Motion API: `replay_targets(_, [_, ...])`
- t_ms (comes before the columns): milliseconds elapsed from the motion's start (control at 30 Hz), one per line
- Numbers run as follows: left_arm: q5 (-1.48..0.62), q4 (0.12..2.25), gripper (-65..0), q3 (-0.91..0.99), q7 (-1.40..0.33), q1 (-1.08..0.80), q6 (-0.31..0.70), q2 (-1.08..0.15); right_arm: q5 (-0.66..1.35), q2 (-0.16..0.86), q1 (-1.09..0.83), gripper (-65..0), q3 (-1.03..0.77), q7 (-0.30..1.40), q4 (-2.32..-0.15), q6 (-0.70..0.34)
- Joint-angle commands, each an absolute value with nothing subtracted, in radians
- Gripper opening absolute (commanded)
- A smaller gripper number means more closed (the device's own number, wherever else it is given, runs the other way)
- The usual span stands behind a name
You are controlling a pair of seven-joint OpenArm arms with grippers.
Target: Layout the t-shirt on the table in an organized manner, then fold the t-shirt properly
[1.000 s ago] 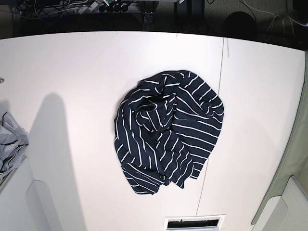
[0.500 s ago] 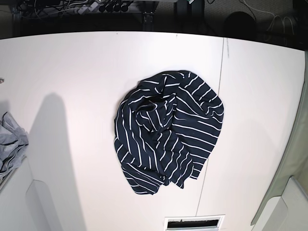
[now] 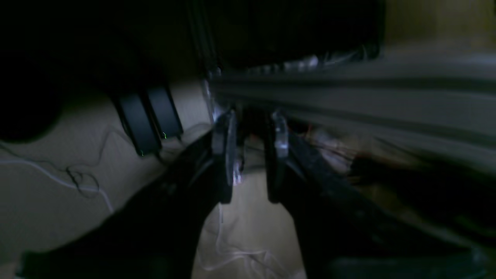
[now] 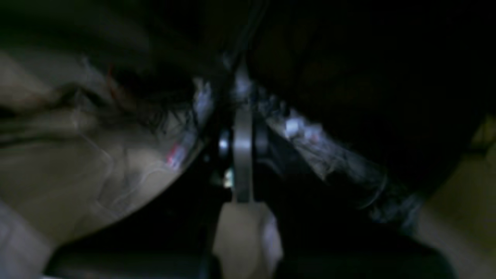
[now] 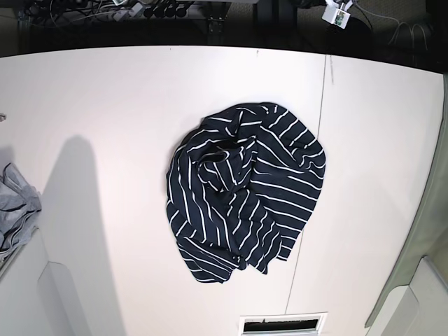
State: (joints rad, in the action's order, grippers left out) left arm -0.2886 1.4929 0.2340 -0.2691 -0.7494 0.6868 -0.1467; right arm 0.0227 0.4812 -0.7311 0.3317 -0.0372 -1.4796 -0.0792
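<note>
Item: dark navy soft-fabric t-shirt with thin white stripes (image 5: pixel 241 192), lying in a crumpled heap near the middle of the big flat white tabletop (image 5: pixel 105 105), its right edge reaching the thin dark seam line (image 5: pixel 315 168). Sleeves and hem cannot be told apart in the bunching.

Change since a second ago: heap unchanged in outline and place; stripes fall the same. One new entry, a small white block with dark fittings (image 5: pixel 336 15) at the top edge of the base view, beyond the far rim of the tabletop, absent a moment earlier. Judged to be part of an arm coming into frame; which arm cannot be told.

Meaning for task: laying out not begun, folding not begun. Judged step in hand is the first approach toward the garment.

Views compared:
- Base view: gives the shirt and tabletop whole, plus a plain light grey garment (image 5: pixel 15 210) at the left edge; shows neither tool's jaws.
- Left wrist view: left tool (image 3: pixel 252 155), jaws parted by a narrow gap, nothing between them; dim floor with thin white cables (image 3: pixel 69 174) and dark slanted blocks (image 3: pixel 149 118) behind. No shirt in sight.
- Right wrist view: right tool (image 4: pixel 243 155), jaws pressed together on nothing; surroundings dark and blurred, not identifiable.
</note>
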Motion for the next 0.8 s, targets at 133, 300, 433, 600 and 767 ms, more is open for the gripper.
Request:
replay_targets(133, [-0.4, 1.759, -49.0, 0.34, -0.298, -0.829, 0.698, -0.191, 0.027, 0.524, -0.787, -64.4, 0.284, 0.036, -1.747, -0.07])
replay_targets(300, [-0.484, 1.954, -49.0, 0.387, -0.304, -0.831, 0.698, -0.302, 0.067, 0.521, -0.725, -64.4, 0.23, 0.065, -1.88, -0.062])
replay_targets(433, [-0.514, 2.008, -36.7, 0.385, -0.304, -0.781, 0.698, -0.394, 0.099, 0.472, -0.597, -64.4, 0.205, 0.071, -1.883, -0.001])
replay_targets(600, [-0.535, 1.986, -27.4, 0.334, -0.304, -0.653, 0.661, -0.476, 0.124, 0.363, -0.38, -62.7, 0.202, 0.193, -1.832, 0.004])
replay_targets(767, [-0.531, 1.872, -27.4, 0.178, -0.323, -0.464, 0.628, -0.519, 0.116, 0.225, -0.181, -38.6, 0.202, 0.229, -1.711, -0.001])
